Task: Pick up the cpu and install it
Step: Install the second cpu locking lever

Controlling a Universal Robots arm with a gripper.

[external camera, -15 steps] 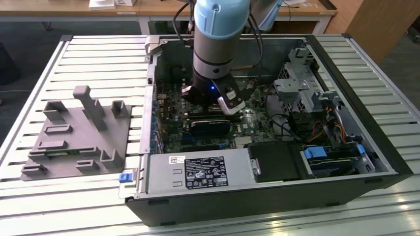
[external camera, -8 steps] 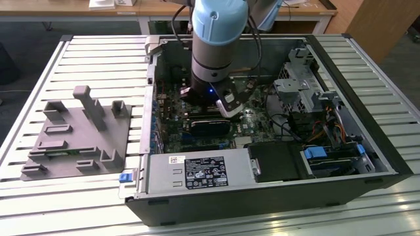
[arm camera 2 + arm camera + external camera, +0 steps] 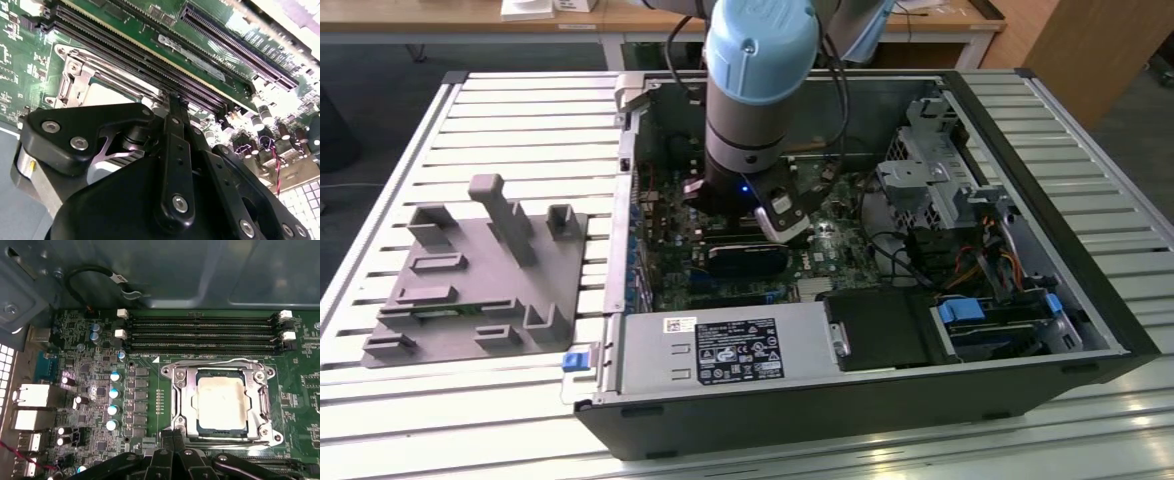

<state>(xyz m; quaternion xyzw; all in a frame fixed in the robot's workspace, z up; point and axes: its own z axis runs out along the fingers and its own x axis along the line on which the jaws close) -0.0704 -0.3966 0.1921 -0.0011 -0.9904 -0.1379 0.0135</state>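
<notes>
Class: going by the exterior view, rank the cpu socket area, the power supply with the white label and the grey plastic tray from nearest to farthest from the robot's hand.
1. cpu socket area: directly below the hand, inside the case.
2. power supply: at the case's front edge.
3. grey plastic tray: outside the case, on the exterior view's left.

Wrist cameras close above motherboard (image 3: 100, 390)

Around me: a slatted metal counter (image 3: 520, 120) is reflecting bright light along its near slats. Behind it, a wooden-topped table (image 3: 440, 22) on pale legs is standing across the back. Dark grey floor (image 3: 374, 70) is showing beneath that table. A wooden panel (image 3: 1094, 50) is leaning in at the exterior view's right.
</notes>
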